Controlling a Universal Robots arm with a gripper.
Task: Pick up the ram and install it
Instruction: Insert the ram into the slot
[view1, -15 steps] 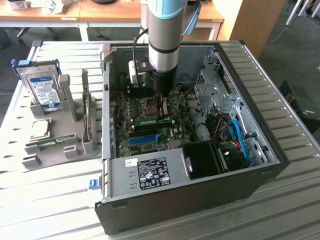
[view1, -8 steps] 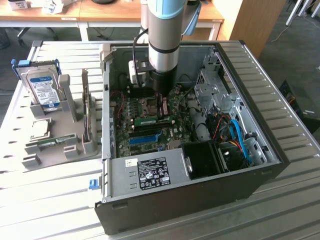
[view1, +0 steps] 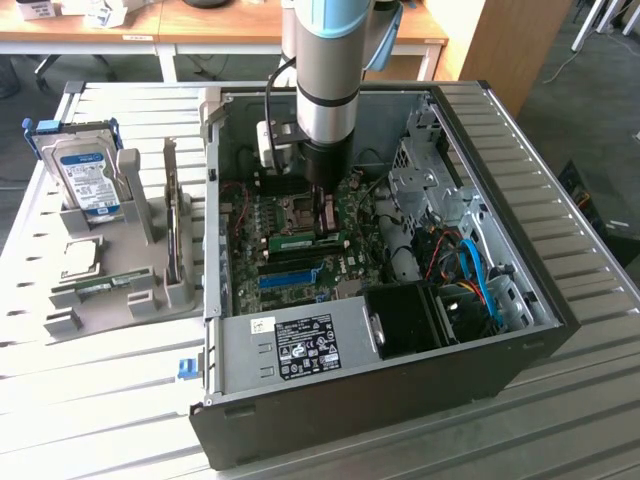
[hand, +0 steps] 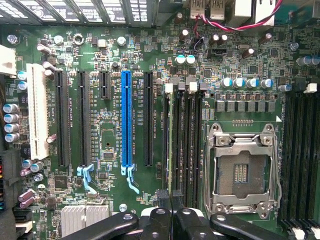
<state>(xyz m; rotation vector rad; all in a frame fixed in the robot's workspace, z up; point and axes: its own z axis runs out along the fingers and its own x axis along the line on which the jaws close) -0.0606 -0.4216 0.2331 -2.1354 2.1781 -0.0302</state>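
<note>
Your claw (view1: 322, 222) is down inside the open computer case (view1: 560, 300), over the motherboard (view1: 350, 262), and its jaws stand narrow, nearly together. The ram (view1: 298, 241) is right under the fingertips and touching them. Take it as pinched by its upper edge, since the thin green stick stands on edge exactly where the fingers (hand: 159, 216) meet. You have no sideways offset to close: the stick lies straight below the claw, and the grip sits toward its end on the exterior view's right, not at its middle. Its long axis runs across the exterior view from left to right, level with the board. It is parallel to the blue slot (view1: 290, 277) and just beside the empty processor socket (view1: 298, 207). Its flat faces stand upright, and the lower edge points down at the memory slots (hand: 189, 145). You cannot tell whether it is seated or only resting on a slot. A twin green stick (view1: 100, 287) lies well apart in the grey holder (view1: 140, 215) outside the case
</note>
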